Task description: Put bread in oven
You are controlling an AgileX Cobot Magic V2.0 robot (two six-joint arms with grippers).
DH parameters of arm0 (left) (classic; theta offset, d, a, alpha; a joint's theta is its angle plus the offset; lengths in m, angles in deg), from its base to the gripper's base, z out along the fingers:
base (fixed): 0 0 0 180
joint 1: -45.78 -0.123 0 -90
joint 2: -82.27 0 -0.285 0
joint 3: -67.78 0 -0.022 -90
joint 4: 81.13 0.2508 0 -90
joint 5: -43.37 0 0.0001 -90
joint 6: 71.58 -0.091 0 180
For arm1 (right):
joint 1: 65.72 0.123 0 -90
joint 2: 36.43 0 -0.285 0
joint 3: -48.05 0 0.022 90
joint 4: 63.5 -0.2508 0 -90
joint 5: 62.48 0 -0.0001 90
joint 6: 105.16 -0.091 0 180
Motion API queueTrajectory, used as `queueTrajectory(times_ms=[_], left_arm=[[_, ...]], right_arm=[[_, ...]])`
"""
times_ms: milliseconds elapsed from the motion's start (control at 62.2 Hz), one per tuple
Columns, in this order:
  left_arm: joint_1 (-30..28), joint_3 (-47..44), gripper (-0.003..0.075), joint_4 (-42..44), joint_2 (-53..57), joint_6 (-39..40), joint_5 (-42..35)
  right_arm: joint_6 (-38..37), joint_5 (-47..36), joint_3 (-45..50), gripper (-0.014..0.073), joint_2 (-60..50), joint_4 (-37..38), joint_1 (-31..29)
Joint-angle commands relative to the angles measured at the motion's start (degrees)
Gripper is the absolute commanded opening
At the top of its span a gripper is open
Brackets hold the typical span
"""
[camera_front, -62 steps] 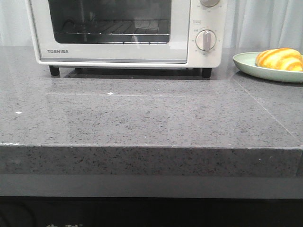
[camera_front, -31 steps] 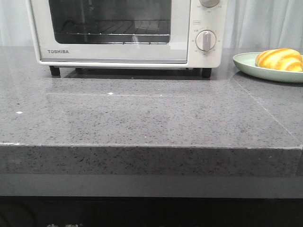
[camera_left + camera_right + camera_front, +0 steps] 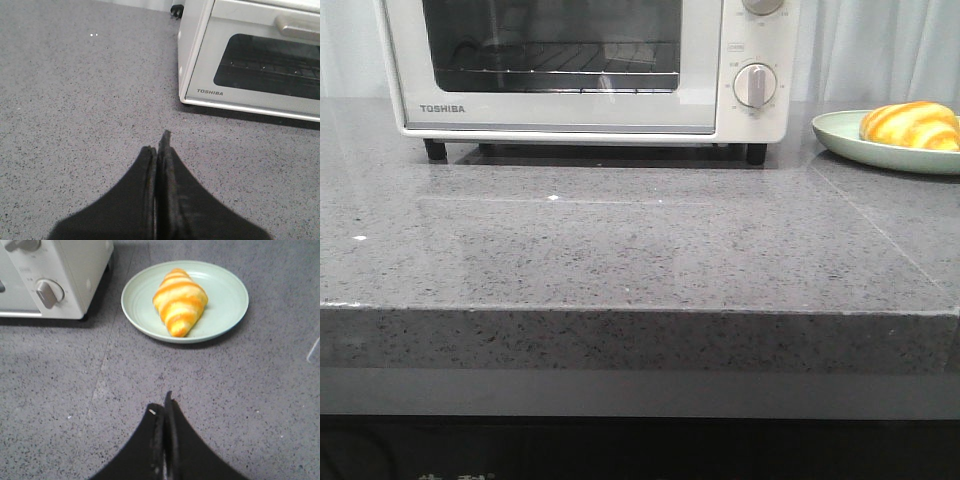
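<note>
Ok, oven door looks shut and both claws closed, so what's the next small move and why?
Probably open the left claw and bring it to the oven door handle. The door is shut, so the bread on the plate has no way in yet. The left claw is already beside the oven and holds nothing; the right claw faces the bread and can wait.

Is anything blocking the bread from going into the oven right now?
Yes. The cream-white toaster oven's glass door is closed, so the golden striped croissant roll on the pale green plate cannot go in yet. Only bare grey countertop lies between the shut right gripper and the roll.
</note>
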Motion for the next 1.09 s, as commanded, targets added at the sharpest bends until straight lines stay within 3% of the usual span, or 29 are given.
queueTrajectory(times_ms=[0,64,129,273,370,755,1077], left_arm=[[-0.2,2.0,-0.0018,0.2,-1.5,-0.3,-3.7],[-0.2,2.0,-0.0018,1.1,-1.9,-0.3,-3.7],[-0.2,2.0,-0.0018,1.7,-2.0,-0.3,-3.7],[-0.2,2.1,-0.0018,2.0,-2.0,-0.3,-5.0],[1.0,2.1,-0.0018,1.4,-2.1,-1.8,-7.0],[22.4,9.9,-0.0018,2.5,-12.8,-3.5,-18.1],[25.6,22.8,-0.0018,2.5,-29.9,-3.4,-26.7]], right_arm=[[0.6,-3.3,-2.0,-0.0099,1.5,0.9,-0.4],[0.6,-3.2,-2.0,-0.0020,1.8,1.6,-0.4],[0.6,-3.2,-2.0,0.0115,1.8,2.0,-0.4],[0.6,-3.5,-2.0,0.0491,1.8,2.0,-0.4],[0.6,-3.4,-2.0,0.0614,1.8,2.0,-0.4],[0.6,-3.1,-2.0,0.0601,1.8,2.0,-0.4],[0.6,-3.0,-2.0,0.0601,1.8,2.0,-0.4]])
